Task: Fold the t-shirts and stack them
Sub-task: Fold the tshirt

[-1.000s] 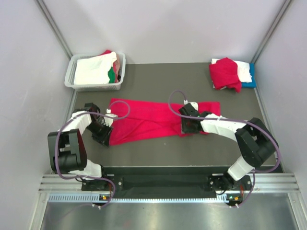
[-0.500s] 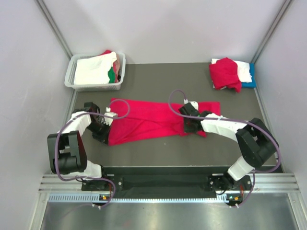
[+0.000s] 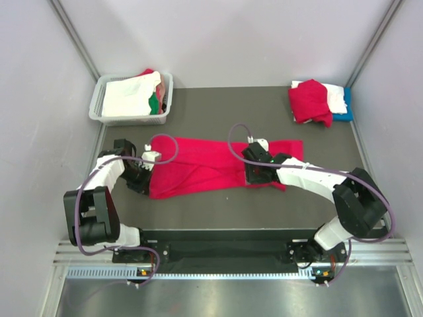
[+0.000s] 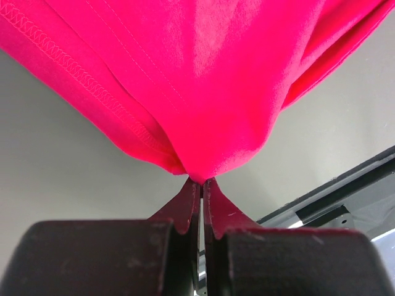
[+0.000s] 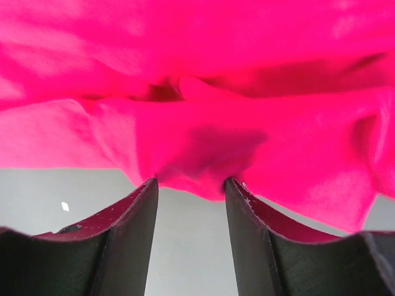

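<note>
A bright red t-shirt [image 3: 211, 162] lies folded into a long band across the middle of the dark table. My left gripper [image 3: 146, 174] is at the band's left end. In the left wrist view it [image 4: 202, 182] is shut on a pinch of the red cloth [image 4: 203, 74], which hangs bunched from the tips. My right gripper [image 3: 254, 176] is at the band's near edge, right of the middle. In the right wrist view it [image 5: 190, 184] is open, its fingertips [image 5: 148, 188] touching the edge of the red cloth [image 5: 197, 74].
A pale plastic tub [image 3: 98, 112] at the back left holds white, red and green cloth. At the back right a folded red shirt [image 3: 309, 100] lies on white [image 3: 338, 97] and blue [image 3: 344, 117] ones. Grey walls stand on both sides.
The right gripper has shifted a little to the left along the shirt's near edge. The left gripper has drawn slightly up and left with the cloth in it.
</note>
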Robot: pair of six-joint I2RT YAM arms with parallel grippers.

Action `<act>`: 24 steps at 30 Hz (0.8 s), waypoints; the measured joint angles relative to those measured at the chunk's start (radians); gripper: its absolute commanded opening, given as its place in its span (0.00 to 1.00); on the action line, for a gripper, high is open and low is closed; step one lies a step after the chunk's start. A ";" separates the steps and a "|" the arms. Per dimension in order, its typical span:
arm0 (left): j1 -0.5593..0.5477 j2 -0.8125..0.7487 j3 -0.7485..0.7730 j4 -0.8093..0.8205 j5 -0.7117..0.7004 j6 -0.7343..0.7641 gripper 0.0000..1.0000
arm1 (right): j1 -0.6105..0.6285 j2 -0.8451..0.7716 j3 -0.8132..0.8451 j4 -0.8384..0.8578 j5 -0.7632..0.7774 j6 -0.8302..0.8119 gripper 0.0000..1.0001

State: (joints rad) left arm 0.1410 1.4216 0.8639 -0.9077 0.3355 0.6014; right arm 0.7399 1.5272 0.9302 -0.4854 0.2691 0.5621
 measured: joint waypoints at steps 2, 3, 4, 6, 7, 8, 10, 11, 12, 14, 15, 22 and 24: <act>0.000 -0.008 -0.004 0.001 0.000 0.002 0.00 | 0.000 -0.009 -0.016 -0.010 0.000 0.006 0.47; 0.000 -0.012 -0.006 0.001 0.000 0.003 0.00 | 0.000 -0.017 -0.029 -0.015 0.000 0.008 0.48; 0.000 -0.015 -0.008 0.001 -0.001 0.003 0.00 | 0.001 -0.023 -0.039 -0.019 0.000 0.010 0.47; 0.000 -0.023 -0.010 0.001 -0.001 0.004 0.00 | 0.003 -0.034 -0.061 -0.024 0.000 0.014 0.44; 0.000 -0.027 -0.010 0.001 -0.001 0.004 0.00 | 0.004 -0.037 -0.074 -0.024 0.000 0.017 0.38; 0.000 -0.032 -0.010 0.002 -0.001 0.004 0.00 | 0.004 -0.037 -0.085 -0.024 0.001 0.018 0.33; 0.000 -0.039 -0.010 0.002 0.000 0.004 0.00 | 0.004 -0.037 -0.106 -0.024 0.003 0.020 0.24; 0.000 -0.042 -0.010 0.002 -0.001 0.004 0.00 | 0.004 -0.036 -0.113 -0.026 0.005 0.023 0.22; 0.000 -0.045 -0.011 0.003 -0.001 0.004 0.00 | 0.004 -0.034 -0.117 -0.027 0.009 0.023 0.19; 0.001 -0.052 -0.016 0.004 -0.002 0.006 0.00 | 0.004 -0.031 -0.119 -0.027 0.015 0.023 0.08; 0.002 -0.055 -0.017 0.003 -0.003 0.008 0.00 | 0.004 -0.031 -0.118 -0.024 0.019 0.021 0.06; 0.004 -0.058 -0.018 0.003 -0.003 0.015 0.00 | 0.004 -0.028 -0.094 -0.037 0.058 0.002 0.46; 0.005 -0.058 -0.018 0.003 -0.003 0.015 0.00 | 0.004 -0.028 -0.080 -0.039 0.067 -0.003 0.48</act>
State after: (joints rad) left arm 0.1459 1.3632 0.8463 -0.9043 0.3325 0.6167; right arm 0.7441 1.4990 0.8497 -0.5243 0.3359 0.5594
